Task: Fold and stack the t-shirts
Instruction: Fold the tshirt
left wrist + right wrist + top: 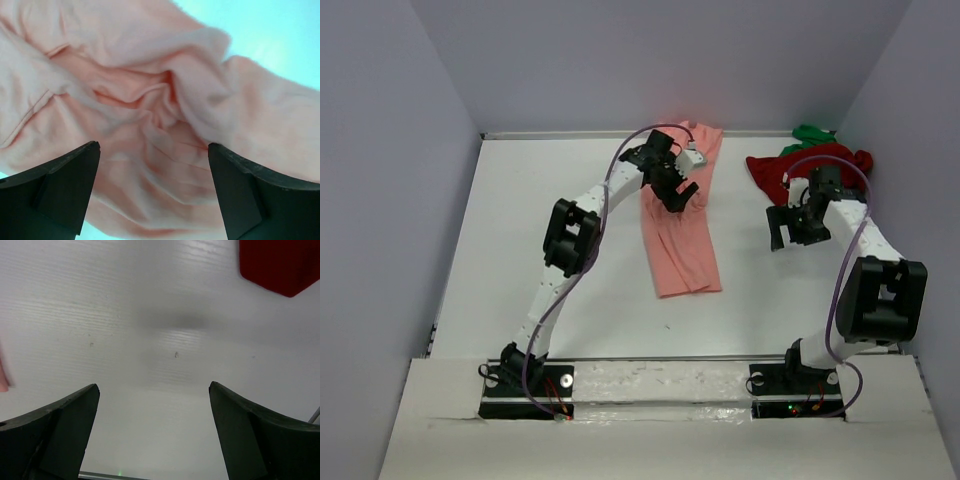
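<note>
Left claw [678, 194], released, hangs right over salmon-pink t-shirt [684, 255], long axis running near-to-far; right claw [786, 236], released too, farther off above bare desk [520, 210].

Nothing readable gets spotted here, tbh: no text, brand, number or sign can be made out in any view. The salmon-pink t-shirt [682, 235], the dark red t-shirt [772, 172] and the green t-shirt [810, 132] are seen as plain cloth, with no print or legible tag.
</note>
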Motion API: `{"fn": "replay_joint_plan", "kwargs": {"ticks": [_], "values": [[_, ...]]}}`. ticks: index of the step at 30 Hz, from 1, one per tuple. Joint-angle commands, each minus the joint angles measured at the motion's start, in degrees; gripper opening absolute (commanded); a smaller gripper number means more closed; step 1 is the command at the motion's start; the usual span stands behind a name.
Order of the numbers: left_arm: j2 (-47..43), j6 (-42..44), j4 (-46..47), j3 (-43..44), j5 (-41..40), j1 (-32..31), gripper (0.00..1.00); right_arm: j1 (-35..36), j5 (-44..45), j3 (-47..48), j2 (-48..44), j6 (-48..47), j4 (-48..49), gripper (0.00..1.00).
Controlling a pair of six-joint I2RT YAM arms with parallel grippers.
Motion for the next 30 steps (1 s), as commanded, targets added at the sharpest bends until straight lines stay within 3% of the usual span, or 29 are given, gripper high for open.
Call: {"fn": "replay_joint_plan", "kwargs": {"ticks": [1, 6, 10, 14, 18, 22, 25, 30], "values": [[-13.89, -2.14, -2.3, -0.02, 9.68, -1.01, 0.99, -0.4, -6.37, 6.11, 2.03, -2.36, -2.24, 0.97], [-26.01, -2.23, -1.09, -5.28, 9.26, -1.02, 0.99, -0.4, -11.99, 19.29, 7.38, -6.05, -6.73, 1.0], [-37.26, -6.87, 8.45, -21.76, 6.89, 3.1, 0.99, 4.07, -11.65, 31.48, 15.9, -7.72, -7.7, 1.0], [-47.63, -9.01, 15.97, -34.28, -6.96, 10.66, 0.99, 10.66, -7.52, 45.74, 27.32, -9.3, -9.19, 1.0], [-49.23, -6.11, 8.1, -37.9, -13.59, 20.74, 0.99, 14.01, -11.11, 58.31, 37.68, -9.75, -6.48, 1.0], [-53.87, -6.28, 6.92, -47.8, -17.46, 27.88, 0.99, 14.54, -12.79, 73.13, 46.03, -8.26, -1.99, 1.0], [-57.49, -4.88, 9.82, -54.06, -19.75, 29.3, 0.99, 15.94, -11.65, 78.28, 50.89, -8.77, -0.15, 1.0], [-62.59, -6.54, 10.96, -60.23, -19.85, 31.32, 0.99, 16.65, -12.79, 75.83, 54.15, -8.61, 10.99, 1.0]]}}
